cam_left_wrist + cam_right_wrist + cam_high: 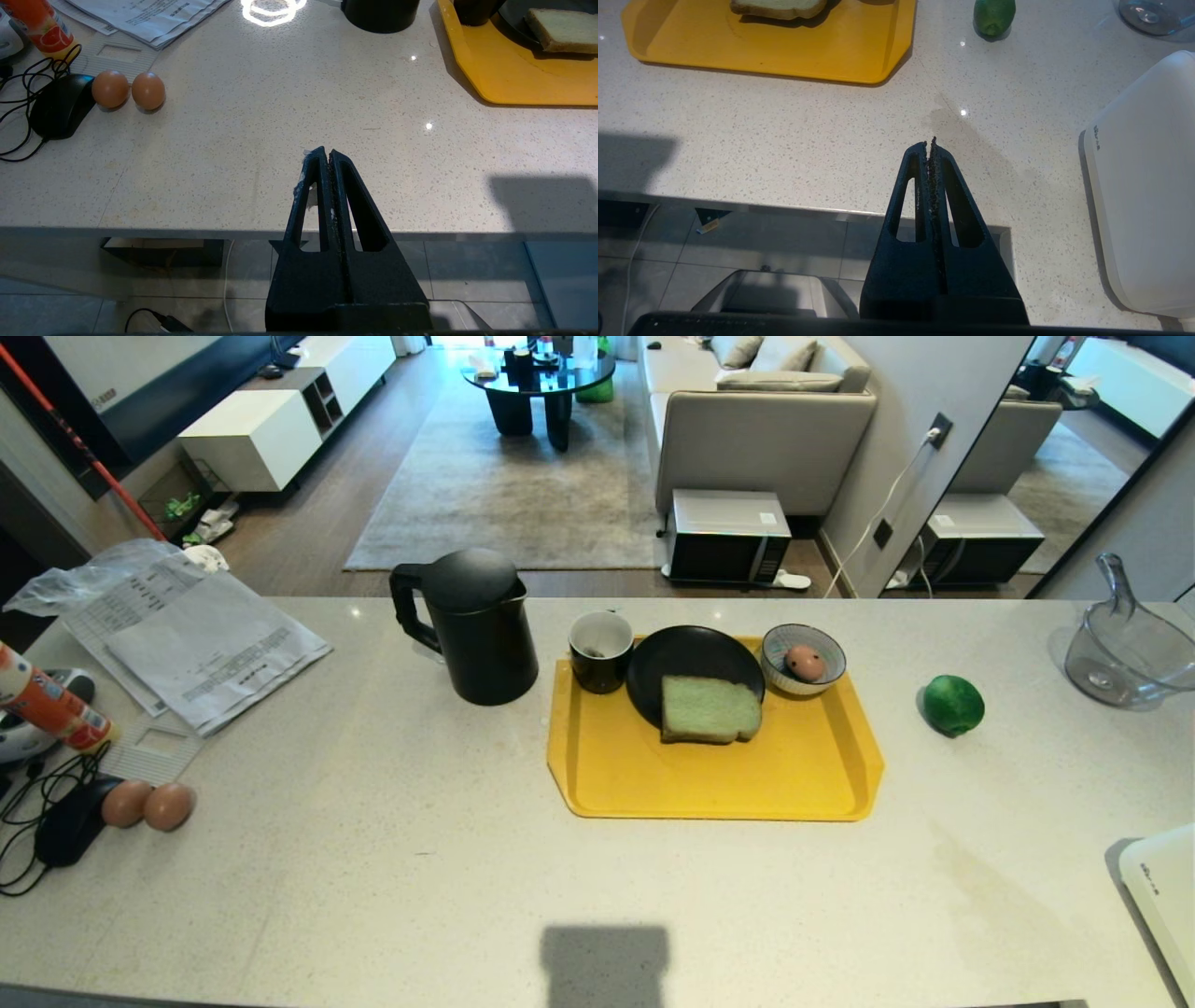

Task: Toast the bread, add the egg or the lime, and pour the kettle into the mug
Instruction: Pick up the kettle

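Speckled pale counter (373,859), wide, carrying everything. On it, centre, a yellow tray (803,784); just left of the tray, the tall black kettle (476,625), handle turned left. On the tray's far edge, the mug (599,651), then a black plate (691,663) with the bread (709,709) lying flat, long side across, overhanging the plate's near rim; then a striped bowl (822,649) holding the egg (804,662). Lime (953,705) on bare counter, right of the tray.

Left pincer (326,154) clenched on nothing, at the near counter edge; right pincer (930,144) likewise clenched and empty. Bread ahead of both, up-left from the right one, up-right from the left; probably about equally reachable. White appliance (1143,186) at the right, perhaps the toaster, cut off, slots unseen. Neither arm in the head view; mug contents unclear.
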